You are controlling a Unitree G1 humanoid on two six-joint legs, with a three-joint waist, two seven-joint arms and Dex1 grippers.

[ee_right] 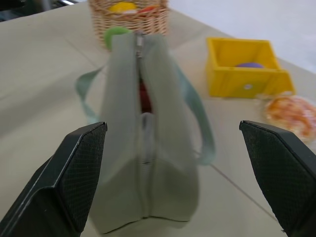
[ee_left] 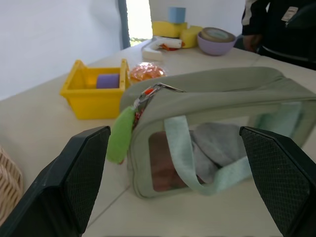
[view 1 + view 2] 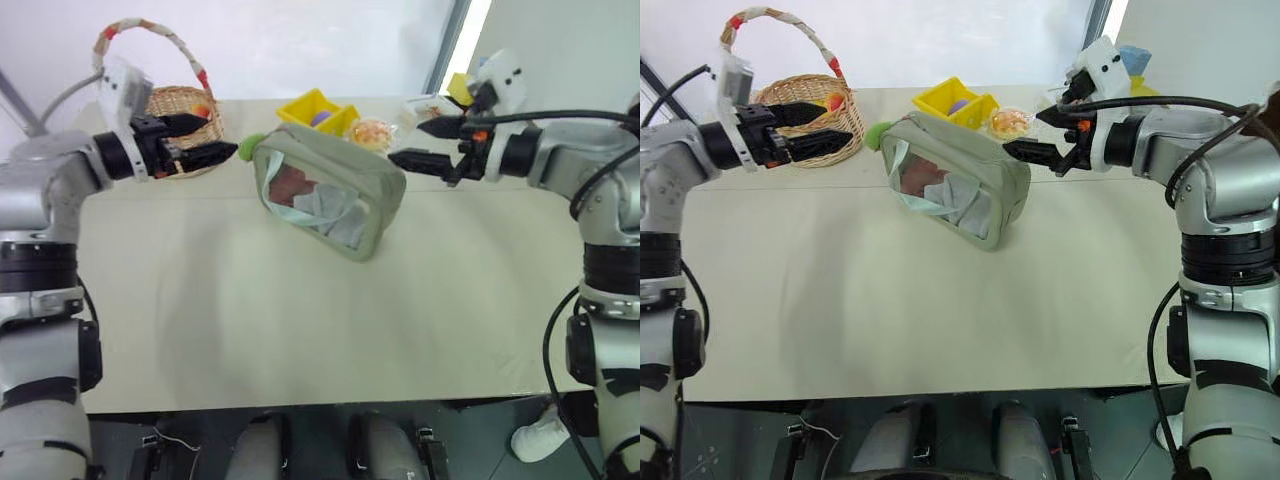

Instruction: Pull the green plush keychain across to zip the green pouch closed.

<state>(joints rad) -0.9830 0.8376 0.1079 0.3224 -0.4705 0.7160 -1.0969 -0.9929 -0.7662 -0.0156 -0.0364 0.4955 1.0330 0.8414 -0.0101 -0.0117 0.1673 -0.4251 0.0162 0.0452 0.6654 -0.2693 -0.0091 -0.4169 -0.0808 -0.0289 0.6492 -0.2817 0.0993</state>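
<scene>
The sage-green pouch lies on the table's far middle, its clear window showing reddish and pale contents behind a mint strap. The lime-green plush keychain hangs at its left end on the zipper pull. In the right wrist view the zipper gapes along the top, red showing through. My left gripper is open, hovering just left of the keychain without touching it. My right gripper is open too, just off the pouch's right end.
A wicker basket stands behind my left gripper. A yellow bin and a wrapped orange snack sit behind the pouch. Off to the right are a purple bowl and a person in dark clothing.
</scene>
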